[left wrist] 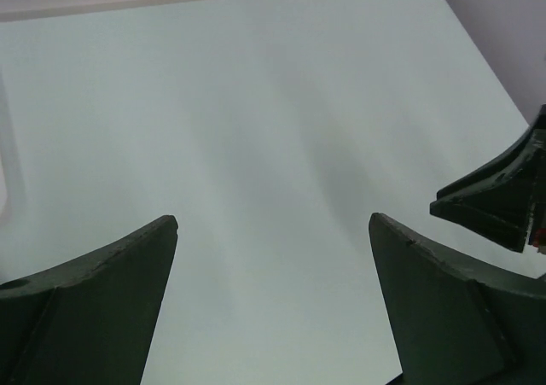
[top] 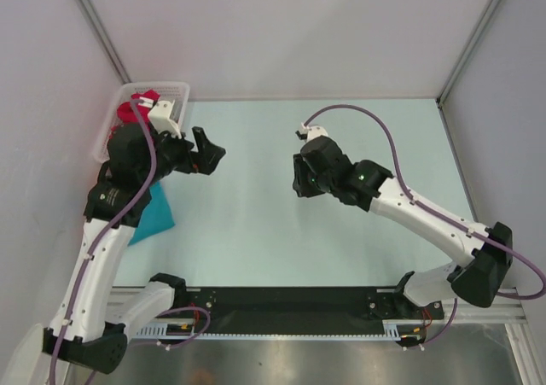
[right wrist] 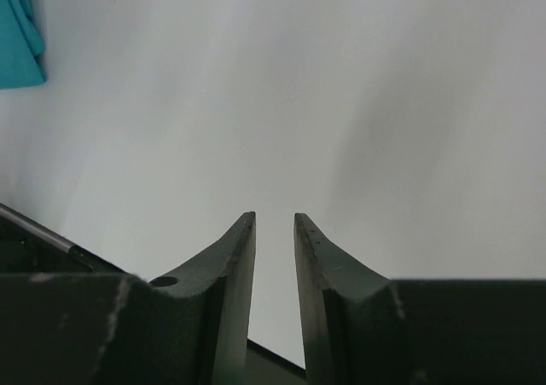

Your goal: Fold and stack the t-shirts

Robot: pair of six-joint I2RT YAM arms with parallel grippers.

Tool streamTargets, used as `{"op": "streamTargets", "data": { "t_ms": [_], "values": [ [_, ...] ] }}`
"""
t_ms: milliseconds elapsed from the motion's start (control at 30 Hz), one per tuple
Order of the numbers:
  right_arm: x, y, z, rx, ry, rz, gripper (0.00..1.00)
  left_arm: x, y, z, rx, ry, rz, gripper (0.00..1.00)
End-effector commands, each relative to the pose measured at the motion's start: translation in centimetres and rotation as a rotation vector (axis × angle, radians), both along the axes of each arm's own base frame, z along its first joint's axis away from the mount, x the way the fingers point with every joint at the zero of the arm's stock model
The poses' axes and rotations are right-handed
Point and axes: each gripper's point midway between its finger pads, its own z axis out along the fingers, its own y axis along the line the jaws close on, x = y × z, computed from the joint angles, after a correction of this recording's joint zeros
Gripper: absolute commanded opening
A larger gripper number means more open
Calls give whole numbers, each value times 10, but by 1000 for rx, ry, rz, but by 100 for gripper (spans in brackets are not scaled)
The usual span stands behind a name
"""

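A folded teal-blue t-shirt [top: 157, 212] lies on the table at the left, partly under my left arm; its corner also shows in the right wrist view [right wrist: 17, 39]. A crimson-pink t-shirt [top: 135, 105] sits bunched in the white basket [top: 176, 89] at the back left. The orange t-shirt is out of view. My left gripper [top: 207, 154] [left wrist: 273, 218] is wide open and empty above bare table, right of the basket. My right gripper [top: 298, 177] [right wrist: 275, 216] hangs over the table's middle, its jaws almost together with a narrow gap and nothing between them.
The pale table surface [top: 256, 223] spreads between the two grippers. Grey walls close the back and sides. A black rail [top: 290, 304] runs along the near edge by the arm bases. My right gripper's fingers [left wrist: 499, 197] show at the right edge of the left wrist view.
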Motion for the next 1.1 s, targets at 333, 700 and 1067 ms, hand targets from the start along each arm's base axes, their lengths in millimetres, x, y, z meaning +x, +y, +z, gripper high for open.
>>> {"op": "streamTargets", "data": {
  "t_ms": [333,700,1067],
  "values": [
    [-21,-1,8,56,-66,-100,29,-37,-31,28,-106,-82,-167,100],
    [13,-3,55,39,-136,-103,30,-8,-55,62,-143,-79,-254,100],
    [29,4,48,91,-81,-64,31,16,-69,31,-167,13,-274,100]
  ]
}}
